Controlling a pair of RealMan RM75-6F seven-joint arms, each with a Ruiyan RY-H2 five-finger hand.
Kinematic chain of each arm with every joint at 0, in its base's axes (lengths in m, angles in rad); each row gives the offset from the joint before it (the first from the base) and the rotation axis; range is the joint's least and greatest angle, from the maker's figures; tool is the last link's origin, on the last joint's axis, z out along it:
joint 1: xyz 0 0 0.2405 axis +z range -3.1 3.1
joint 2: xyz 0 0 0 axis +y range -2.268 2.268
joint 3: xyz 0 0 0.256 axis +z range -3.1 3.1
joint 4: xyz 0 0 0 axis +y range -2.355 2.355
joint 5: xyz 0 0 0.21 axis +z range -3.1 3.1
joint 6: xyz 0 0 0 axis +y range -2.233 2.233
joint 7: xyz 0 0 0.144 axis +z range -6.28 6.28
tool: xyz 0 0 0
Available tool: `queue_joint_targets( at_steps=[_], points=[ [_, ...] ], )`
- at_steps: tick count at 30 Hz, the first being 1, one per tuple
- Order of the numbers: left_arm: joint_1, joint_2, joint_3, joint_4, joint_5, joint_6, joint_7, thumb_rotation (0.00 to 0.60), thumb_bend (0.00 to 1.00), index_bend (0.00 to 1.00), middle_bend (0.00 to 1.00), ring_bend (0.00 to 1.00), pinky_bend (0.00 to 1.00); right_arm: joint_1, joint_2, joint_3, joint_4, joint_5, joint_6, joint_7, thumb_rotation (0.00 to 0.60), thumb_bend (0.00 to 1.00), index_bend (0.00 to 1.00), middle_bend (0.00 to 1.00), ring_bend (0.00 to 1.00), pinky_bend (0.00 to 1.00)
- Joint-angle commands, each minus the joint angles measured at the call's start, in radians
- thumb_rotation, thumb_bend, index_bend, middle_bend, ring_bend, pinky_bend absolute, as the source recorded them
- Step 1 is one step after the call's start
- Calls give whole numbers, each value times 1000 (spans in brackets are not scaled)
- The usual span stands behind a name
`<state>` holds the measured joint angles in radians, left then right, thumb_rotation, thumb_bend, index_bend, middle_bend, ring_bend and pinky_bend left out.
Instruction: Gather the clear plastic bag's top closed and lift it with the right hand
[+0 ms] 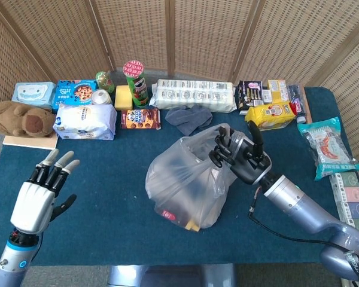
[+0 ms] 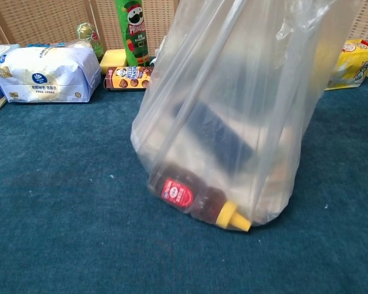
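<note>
While the left hand (image 1: 35,200) hangs off at the near left edge of the worktop (image 1: 107,179), well apart from everything, its fingers (image 1: 55,160) spread and holding nothing, the job belongs to the other side. Near the middle of the worktop stands the clear bag (image 1: 188,182), its bottom apparently on the cloth in the chest view and its top drawn up and to the right into a bunch. The right hand (image 1: 238,156) has its fingers (image 1: 220,152) curled into that bunched plastic, so I judge the gathering step about done and the lift just starting. Whether the whole mouth is caught I cannot tell. The next move, as I read it, calls for a steady pull straight up with the hold kept tight, since the load inside looks heavy and sits low.

Readable writing, from left: the green tube (image 2: 130,30) at the back carries "PRINGLES" under a moustached face. A white soft pack (image 2: 46,73) beside it has a round blue badge, its print too small to read. Inside the bag a dark sauce bottle (image 2: 196,202) lies on its side, yellow cap toward the camera, with a red label I cannot make out. At far right a yellow packet (image 2: 349,61) shows print, also unreadable.
</note>
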<state>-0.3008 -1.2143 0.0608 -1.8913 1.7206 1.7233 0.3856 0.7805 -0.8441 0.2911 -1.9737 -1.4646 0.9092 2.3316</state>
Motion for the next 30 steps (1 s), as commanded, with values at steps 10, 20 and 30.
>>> queue_joint_targets(
  at_steps=[10, 20, 30],
  points=[
    [137, 13, 38, -2, -94, 8, -43, 600, 80, 132, 133, 0, 199, -10, 43, 72, -18, 25, -4, 37, 316, 230, 542, 735, 858, 680],
    [227, 35, 36, 6, -132, 43, -85, 600, 80, 132, 133, 0, 204, 2, 61, 134, -23, 25, -7, 81, 319, 228, 541, 734, 857, 680],
    [250, 25, 12, 13, -143, 9, -98, 600, 80, 132, 133, 0, 207, -9, 90, 168, -31, 38, -14, 88, 324, 228, 542, 733, 856, 680]
  ],
)
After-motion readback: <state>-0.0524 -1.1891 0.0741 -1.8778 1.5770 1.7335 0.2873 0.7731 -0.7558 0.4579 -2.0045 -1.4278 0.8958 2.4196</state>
